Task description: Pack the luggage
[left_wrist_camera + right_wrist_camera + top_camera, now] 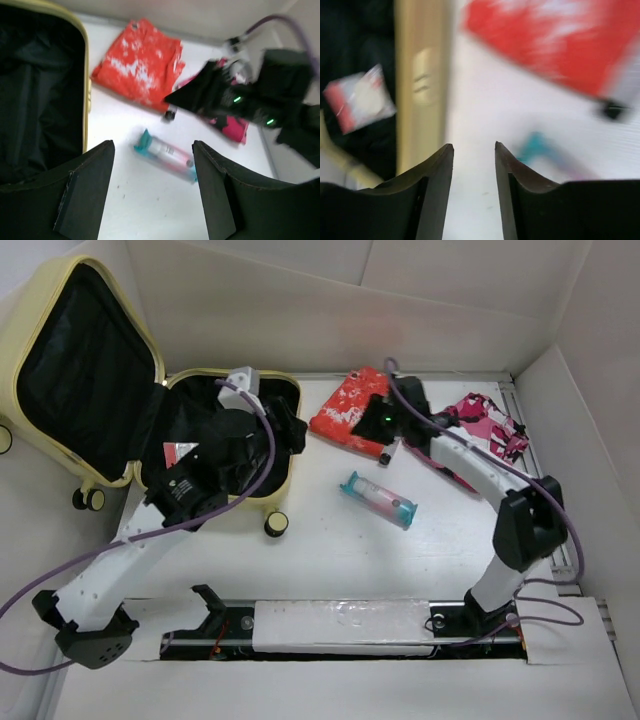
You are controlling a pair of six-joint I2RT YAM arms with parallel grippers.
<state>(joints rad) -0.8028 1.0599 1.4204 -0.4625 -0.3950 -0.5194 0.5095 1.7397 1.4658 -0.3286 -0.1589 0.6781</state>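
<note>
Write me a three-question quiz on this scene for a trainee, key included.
1. True or false: the luggage lies shut on the table.
2. Short answer: what do the left gripper and the right gripper hold?
3. Where is the small red-and-white packet?
A. on the bare table
B. inside the luggage, on its black lining
C. between the right gripper's fingers

Key
1. False: its lid stands open.
2. Nothing: both are open with an empty gap.
3. B
</note>
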